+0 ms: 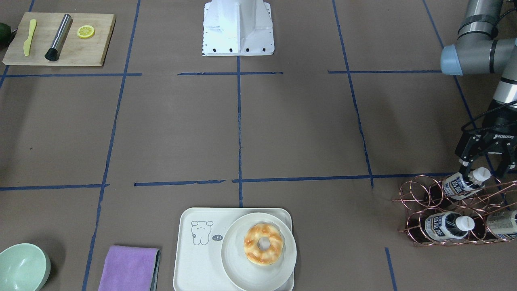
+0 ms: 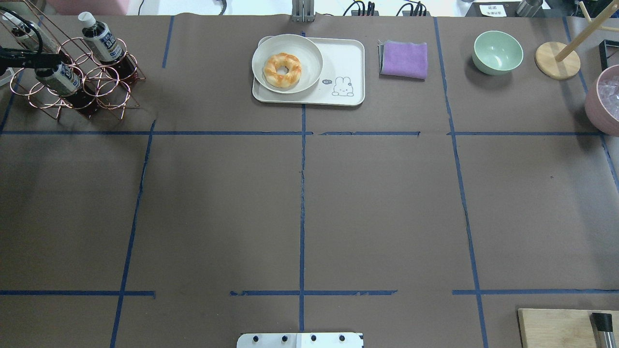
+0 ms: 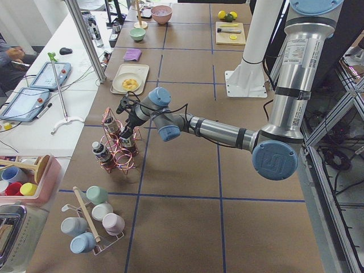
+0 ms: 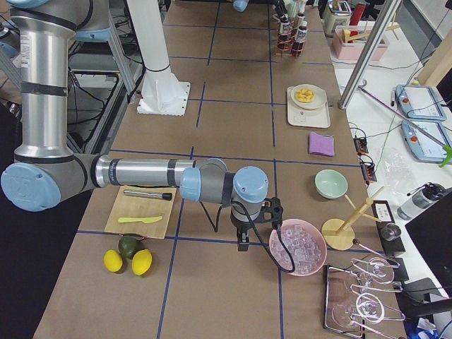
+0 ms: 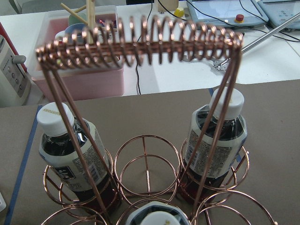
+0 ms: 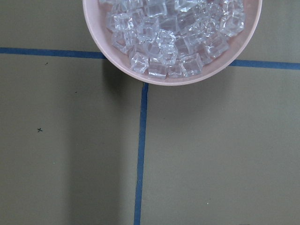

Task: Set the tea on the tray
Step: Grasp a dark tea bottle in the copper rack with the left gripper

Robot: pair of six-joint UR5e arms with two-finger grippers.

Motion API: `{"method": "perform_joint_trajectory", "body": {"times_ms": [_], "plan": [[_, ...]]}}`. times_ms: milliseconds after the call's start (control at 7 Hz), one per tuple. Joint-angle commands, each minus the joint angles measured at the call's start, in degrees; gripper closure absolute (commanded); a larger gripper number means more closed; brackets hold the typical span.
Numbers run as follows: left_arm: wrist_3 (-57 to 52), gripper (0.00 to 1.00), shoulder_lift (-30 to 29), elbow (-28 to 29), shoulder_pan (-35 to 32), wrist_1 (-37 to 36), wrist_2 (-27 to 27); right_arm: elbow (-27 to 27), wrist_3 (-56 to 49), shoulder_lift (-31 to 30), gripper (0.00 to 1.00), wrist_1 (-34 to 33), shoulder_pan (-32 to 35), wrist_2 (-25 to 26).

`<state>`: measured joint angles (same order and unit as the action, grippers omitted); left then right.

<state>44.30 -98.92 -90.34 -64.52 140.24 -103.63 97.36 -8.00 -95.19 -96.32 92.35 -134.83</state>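
Now: three tea bottles (image 1: 458, 186) in rack (image 1: 418, 201), one tray (image 1: 194, 262); left gripper (image 1: 484, 169) spread over one; right gripper (image 4: 242, 244) open.

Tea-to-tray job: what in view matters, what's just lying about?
In play: left claw, tea bottle under it, copper rack, cream tray.
Lying about: two other teas, plate, donut, purple cloth, green bowl, cutting board, ice bowl.
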Motion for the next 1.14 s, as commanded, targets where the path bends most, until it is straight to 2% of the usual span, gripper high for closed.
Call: {"method": "perform_joint_trajectory", "body": {"times_ms": [0, 286, 1000], "plan": [[-0.26, 0.14, -0.48, 0.7, 0.01, 0.12, 0.0, 0.02, 0.0, 0.0, 0.0, 0.0, -0.07, 0.0], [-0.35, 0.29, 0.13, 0.7, -0.08, 0.21, -0.08, -0.07, 0.0, 0.0, 0.0, 0.0, -0.24, 0.0], [-0.26, 0.33, 1.01, 0.69, -0.08, 1.53, -0.09, -0.07, 0.0, 0.0, 0.0, 0.0, -0.33, 0.0]]}}
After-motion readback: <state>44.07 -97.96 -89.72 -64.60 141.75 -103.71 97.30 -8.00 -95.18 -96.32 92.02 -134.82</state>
